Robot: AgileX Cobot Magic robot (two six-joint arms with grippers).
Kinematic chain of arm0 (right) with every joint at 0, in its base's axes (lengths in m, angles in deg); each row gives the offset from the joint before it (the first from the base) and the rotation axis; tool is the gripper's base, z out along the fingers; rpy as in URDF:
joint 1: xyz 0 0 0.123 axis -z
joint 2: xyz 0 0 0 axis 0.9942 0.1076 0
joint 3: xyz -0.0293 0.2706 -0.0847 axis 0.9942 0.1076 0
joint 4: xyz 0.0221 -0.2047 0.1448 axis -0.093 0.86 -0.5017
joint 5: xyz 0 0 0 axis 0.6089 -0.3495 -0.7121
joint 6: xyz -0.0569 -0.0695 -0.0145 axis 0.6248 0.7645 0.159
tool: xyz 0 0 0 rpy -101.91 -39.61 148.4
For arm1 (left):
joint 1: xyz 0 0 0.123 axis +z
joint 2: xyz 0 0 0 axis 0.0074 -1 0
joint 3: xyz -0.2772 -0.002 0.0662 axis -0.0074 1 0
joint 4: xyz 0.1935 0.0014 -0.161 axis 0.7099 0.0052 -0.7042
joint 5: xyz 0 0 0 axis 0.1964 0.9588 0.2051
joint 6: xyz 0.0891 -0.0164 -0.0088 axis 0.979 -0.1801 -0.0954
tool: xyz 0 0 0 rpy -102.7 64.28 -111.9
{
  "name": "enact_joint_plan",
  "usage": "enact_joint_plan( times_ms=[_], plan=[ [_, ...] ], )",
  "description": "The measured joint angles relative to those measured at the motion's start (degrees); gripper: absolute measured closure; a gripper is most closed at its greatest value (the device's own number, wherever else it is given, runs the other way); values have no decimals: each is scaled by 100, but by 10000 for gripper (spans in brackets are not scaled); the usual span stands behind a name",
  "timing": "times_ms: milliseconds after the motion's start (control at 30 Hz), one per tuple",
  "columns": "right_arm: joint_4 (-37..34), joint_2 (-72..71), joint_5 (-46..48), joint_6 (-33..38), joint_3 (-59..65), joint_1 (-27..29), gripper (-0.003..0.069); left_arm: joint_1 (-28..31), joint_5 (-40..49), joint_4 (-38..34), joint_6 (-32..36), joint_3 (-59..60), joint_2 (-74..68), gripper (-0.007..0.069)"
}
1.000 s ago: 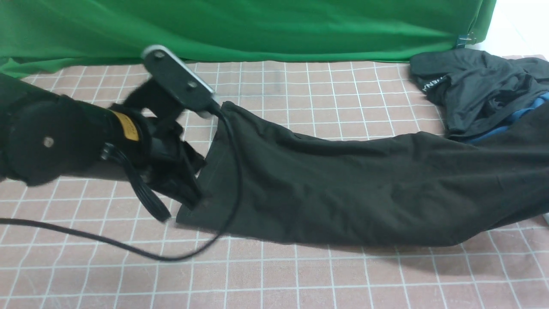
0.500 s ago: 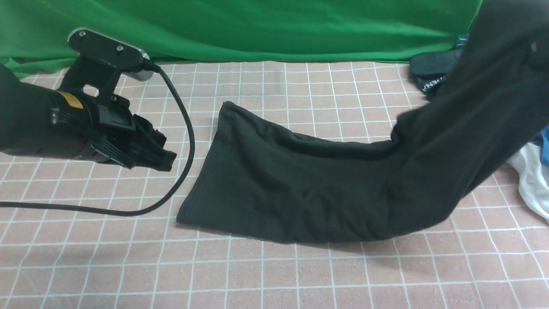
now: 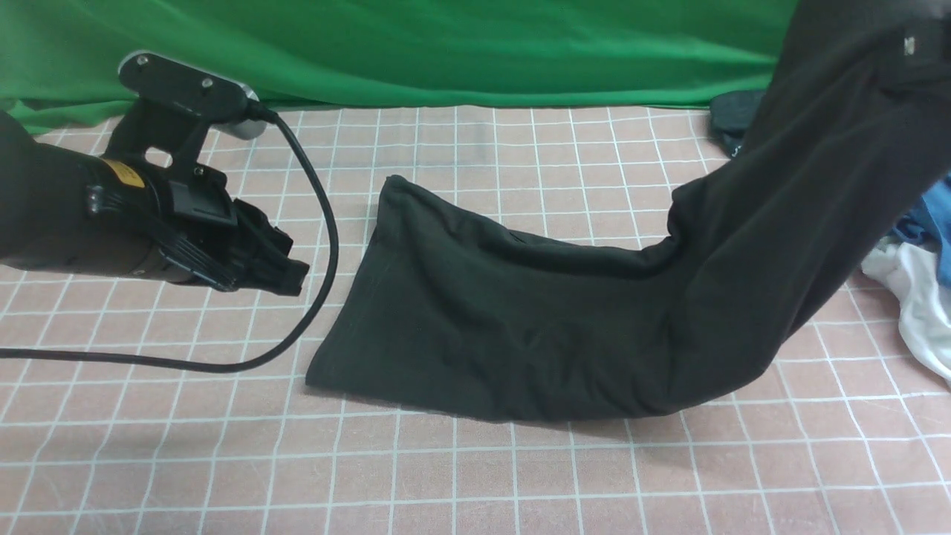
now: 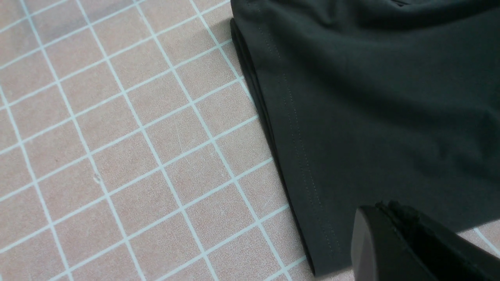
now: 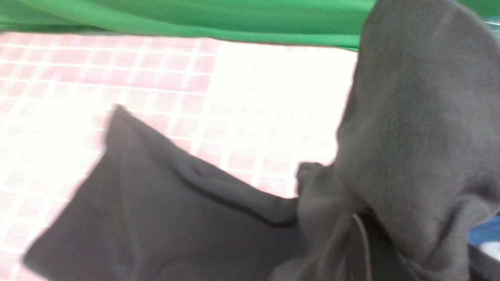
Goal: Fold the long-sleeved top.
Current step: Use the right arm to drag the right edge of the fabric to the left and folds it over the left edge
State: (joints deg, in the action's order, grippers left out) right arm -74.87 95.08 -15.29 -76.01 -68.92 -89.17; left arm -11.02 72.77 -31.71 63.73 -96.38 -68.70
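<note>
Across my pink gridded counter (image 3: 475, 475) lies the large black cotton long-sleeved top (image 3: 520, 327), long axis left-to-right, hem leftward; left tool (image 3: 286, 271) clenched empty, right tool holding the top's lifted right end.

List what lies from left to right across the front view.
left gripper → black cable → long-sleeved top, its right end lifted → dark grey garment → white cloth beside blue fabric.
</note>
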Motion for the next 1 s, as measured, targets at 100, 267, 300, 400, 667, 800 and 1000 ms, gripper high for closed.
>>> enact_joint_plan(
  times_ms=[100, 267, 300, 400, 667, 800, 1000],
  plan=[
    [-415, 195, -68, 315, -5, -102, 553, 0, 6, 32, 0, 0, 0, 608],
    [-614, 601, -312, 472, -11, -655, 553, 0, 19, 286, -145, 0, 0, 608],
    [-614, 619, -338, 482, -16, -682, 553, 0, 19, 291, -144, 0, 0, 608],
    [-667, 863, -472, 501, -152, -1094, 553, 0, 24, 345, -156, 0, 0, 608],
    [-802, 1429, -721, 420, -678, -1836, 553, 198, 154, 472, -278, -44, 0, 608],
    [-843, 1859, -912, 392, -985, -2281, 553, 532, 289, 447, -313, -168, 3, 608],
    [-860, 2673, -1049, 356, -1570, -2781, 553, 846, 331, 329, -313, -180, 11, 608]
  ],
)
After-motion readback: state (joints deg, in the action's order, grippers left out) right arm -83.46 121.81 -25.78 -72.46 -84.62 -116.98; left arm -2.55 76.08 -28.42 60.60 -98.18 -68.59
